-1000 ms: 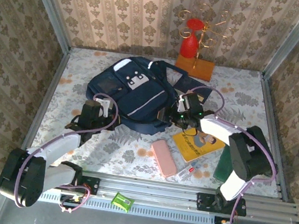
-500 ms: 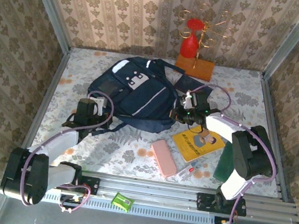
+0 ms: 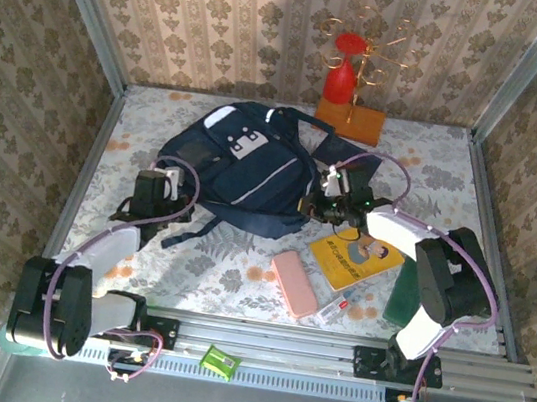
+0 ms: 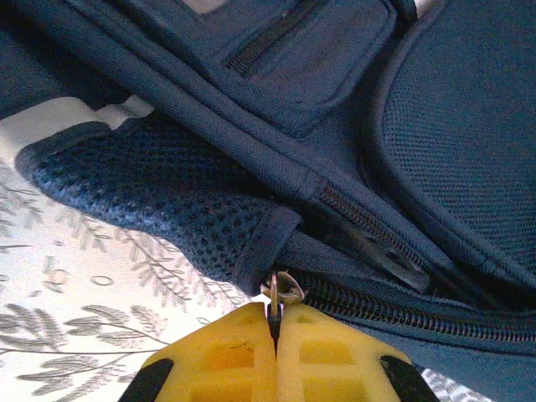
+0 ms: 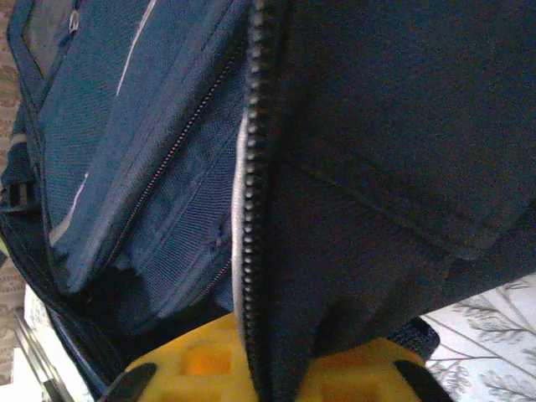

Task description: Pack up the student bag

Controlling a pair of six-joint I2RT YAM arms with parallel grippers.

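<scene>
Student bag is seen at upper centre; with zip pull pinched in the closed left gripper and toothed rim clamped by the right gripper, the pull is best drawn along taut fabric.

You can see the bag is big and dark blue. It lies flat with its grey patch up.

The top camera looks steeply down from above and behind the arm bases over the whole floral-patterned table. Each wrist camera looks forward past its own yellow fingers, very close to the large dark navy fabric backpack, which all three views share: the left faces its blue mesh pocket, the right a dark zipper edge.
</scene>
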